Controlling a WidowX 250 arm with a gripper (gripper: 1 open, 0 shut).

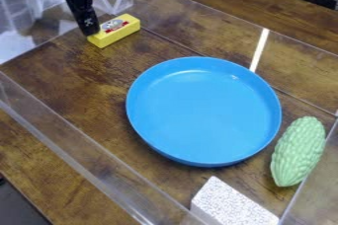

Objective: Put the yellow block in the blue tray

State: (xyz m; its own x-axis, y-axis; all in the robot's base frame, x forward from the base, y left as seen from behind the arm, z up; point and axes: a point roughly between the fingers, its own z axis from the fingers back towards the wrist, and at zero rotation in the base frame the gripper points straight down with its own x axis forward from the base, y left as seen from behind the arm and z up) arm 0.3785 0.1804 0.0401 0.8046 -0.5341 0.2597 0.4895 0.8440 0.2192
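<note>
The yellow block, a small bar with a red-and-white sticker on top, lies on the wooden table at the far left. My black gripper hangs over its left end, pointing down, open and holding nothing. Whether the fingertips touch the block I cannot tell. The blue tray, a large round shallow dish, sits empty in the middle of the table, well to the right of and nearer than the block.
A bumpy green oval object lies right of the tray. A white speckled sponge block sits at the near edge. Clear plastic walls fence the table's near-left side and the back.
</note>
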